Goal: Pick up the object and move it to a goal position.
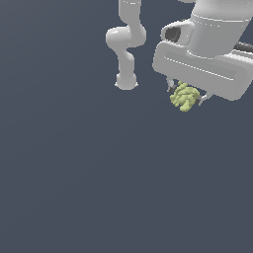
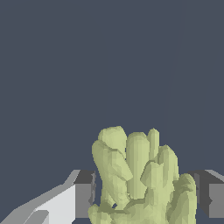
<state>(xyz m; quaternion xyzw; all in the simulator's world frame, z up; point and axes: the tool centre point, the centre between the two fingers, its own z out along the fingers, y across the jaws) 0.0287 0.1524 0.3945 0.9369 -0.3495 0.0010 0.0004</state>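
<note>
The white claw (image 1: 187, 94) pinches the lumpy yellow-green object (image 1: 185, 97) between its 2 fingers (image 2: 84, 194) — one pad on each side of it — holding it beneath the wrist housing, near the arm's base (image 1: 126, 81), at the exterior view's upper right

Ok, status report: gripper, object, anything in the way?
Gripper shut on the yellow-green object. Object between both fingers. Nothing else visible nearby.

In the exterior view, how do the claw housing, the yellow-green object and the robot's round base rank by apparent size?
1. Claw housing, largest, though nearest the camera.
2. Yellow-green object and round base look alike; no ranking.
</note>
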